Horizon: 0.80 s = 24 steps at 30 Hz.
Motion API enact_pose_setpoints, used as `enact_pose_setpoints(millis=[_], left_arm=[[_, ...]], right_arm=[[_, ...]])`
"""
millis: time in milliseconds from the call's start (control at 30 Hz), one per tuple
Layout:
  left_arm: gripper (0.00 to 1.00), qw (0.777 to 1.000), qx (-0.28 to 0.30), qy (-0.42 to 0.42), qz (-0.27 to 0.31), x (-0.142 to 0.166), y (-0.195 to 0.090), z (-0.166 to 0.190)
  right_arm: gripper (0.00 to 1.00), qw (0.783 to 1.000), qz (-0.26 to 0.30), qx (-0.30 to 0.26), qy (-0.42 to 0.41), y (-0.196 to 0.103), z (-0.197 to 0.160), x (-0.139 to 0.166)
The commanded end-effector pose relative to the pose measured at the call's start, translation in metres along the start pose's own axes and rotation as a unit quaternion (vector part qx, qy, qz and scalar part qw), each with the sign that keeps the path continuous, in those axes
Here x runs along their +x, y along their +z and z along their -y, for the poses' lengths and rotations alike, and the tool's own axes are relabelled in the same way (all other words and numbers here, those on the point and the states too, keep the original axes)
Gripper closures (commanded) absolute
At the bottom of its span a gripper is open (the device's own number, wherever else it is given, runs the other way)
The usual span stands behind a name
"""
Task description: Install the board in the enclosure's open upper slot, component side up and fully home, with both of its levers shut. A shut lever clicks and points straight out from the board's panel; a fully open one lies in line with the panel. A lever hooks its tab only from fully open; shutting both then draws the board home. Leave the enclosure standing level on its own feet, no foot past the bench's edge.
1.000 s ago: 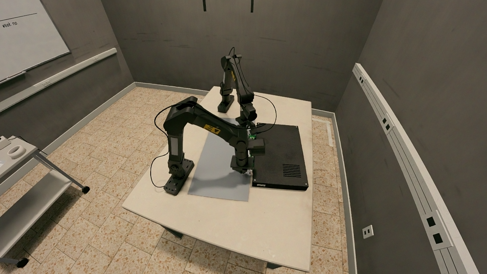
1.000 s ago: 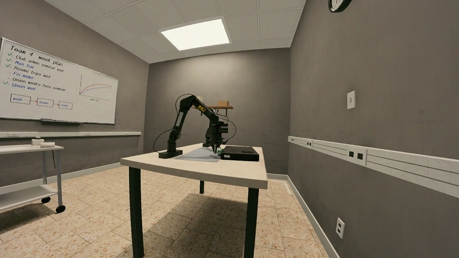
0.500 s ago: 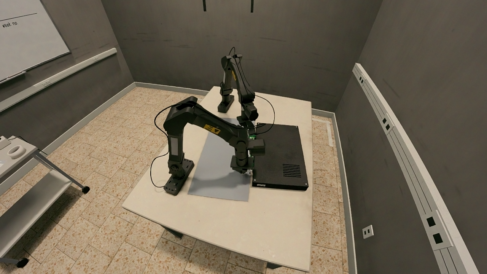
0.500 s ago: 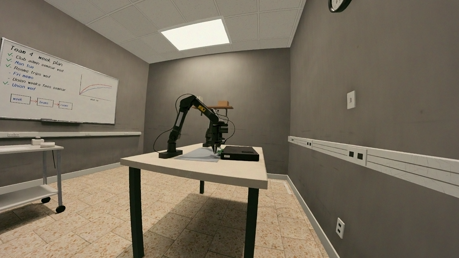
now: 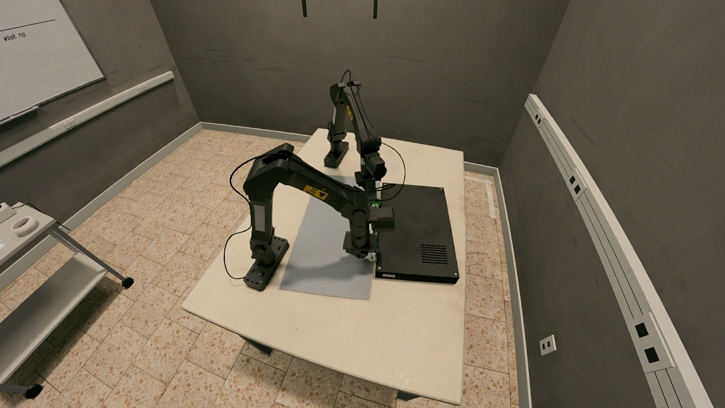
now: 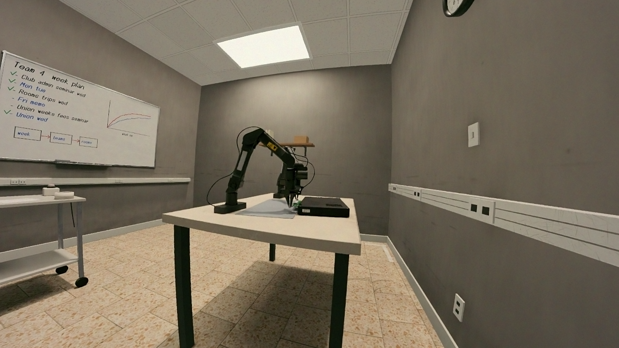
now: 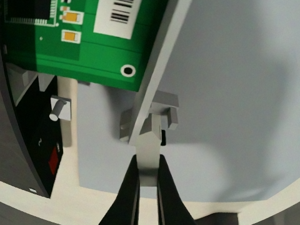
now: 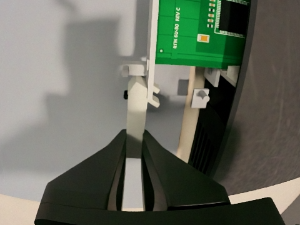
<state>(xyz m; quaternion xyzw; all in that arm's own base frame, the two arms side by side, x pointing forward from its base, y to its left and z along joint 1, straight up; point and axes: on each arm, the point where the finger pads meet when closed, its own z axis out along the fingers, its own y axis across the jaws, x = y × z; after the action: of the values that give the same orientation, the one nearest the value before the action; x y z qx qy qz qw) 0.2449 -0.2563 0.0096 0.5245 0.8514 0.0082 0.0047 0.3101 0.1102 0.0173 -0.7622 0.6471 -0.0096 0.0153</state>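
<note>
Starting with the bench, we have the black enclosure [image 5: 415, 223] [image 6: 324, 207] [image 7: 9, 150] [image 8: 265, 94] lying flat on the worktop [image 5: 304, 324] [image 6: 259, 229] [image 7: 69, 190] [image 8: 19, 209], beside the grey mat [image 5: 324, 243] [image 6: 268, 208] [image 7: 234, 94] [image 8: 31, 94]. The green board [image 5: 375, 204] [image 6: 297, 203] [image 7: 94, 62] [image 8: 187, 56] is component side up and partly inside, its pale panel [image 7: 165, 47] [image 8: 152, 47] standing off from the enclosure's mouth. Our left gripper [image 7: 148, 159] pinches the left lever [image 7: 148, 147], and our right gripper [image 5: 363, 255] [image 6: 289, 205] [image 8: 134, 137] pinches the right lever [image 8: 136, 109]. We judge the step in hand to be swinging the left lever fully open. Next we need an even push, levers fully open, until each can hook its tab; only then do we swing both shut. The right lever looks nearly in line with the panel; whether the left one is fully open, we can't tell. The wrist views show us the held levers and the remaining gap, both largely lost to the top view behind the arms. The top and exterior views, in turn, give us the enclosure's whole lid and its place near the worktop's edge.
</note>
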Motion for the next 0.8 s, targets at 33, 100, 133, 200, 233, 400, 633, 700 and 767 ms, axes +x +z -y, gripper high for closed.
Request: enact_pose_setpoints(millis=[33,100,133,200,233,400,633,700,767], left_arm=[[0.97,0.999,-0.003,0.045,0.02,-0.0067,-0.0032,-0.006],[0.97,0.998,-0.003,0.058,0.02,-0.0068,-0.0032,-0.0068],[0.97,0.998,-0.003,0.063,0.02,-0.0069,-0.0032,-0.0071],[0.97,0.997,-0.003,0.076,0.021,-0.007,-0.0032,-0.008],[0.97,0.996,-0.003,0.085,0.021,-0.0071,-0.0032,-0.0085],[0.97,0.994,-0.003,0.11,0.02,-0.0081,-0.0057,-0.0104],[0.97,0.993,-0.003,0.118,0.02,-0.0083,-0.0055,-0.0103],[0.97,0.993,-0.003,0.118,0.02,-0.0084,-0.0055,-0.01],[0.97,0.993,-0.003,0.118,0.02,-0.0085,-0.0055,-0.0098]], right_arm=[[0.97,1.0,-0.001,-0.003,-0.004,-0.0018,0.0012,0.0],[0.97,1.0,-0.001,-0.003,-0.004,-0.0018,0.0012,0.0],[0.97,1.0,-0.001,-0.003,-0.004,-0.0018,0.0012,0.0],[0.97,1.0,-0.001,-0.003,-0.004,-0.0018,0.0012,0.0],[0.97,1.0,-0.001,-0.003,-0.004,-0.0018,0.0012,0.0],[0.97,1.0,-0.001,-0.003,-0.004,-0.0018,0.0012,0.0],[0.97,1.0,-0.001,-0.003,-0.004,-0.0018,0.0012,0.0],[0.97,1.0,-0.001,-0.003,-0.004,-0.0018,0.0012,0.0],[0.97,1.0,-0.001,-0.003,-0.004,-0.0018,0.0012,0.0]])
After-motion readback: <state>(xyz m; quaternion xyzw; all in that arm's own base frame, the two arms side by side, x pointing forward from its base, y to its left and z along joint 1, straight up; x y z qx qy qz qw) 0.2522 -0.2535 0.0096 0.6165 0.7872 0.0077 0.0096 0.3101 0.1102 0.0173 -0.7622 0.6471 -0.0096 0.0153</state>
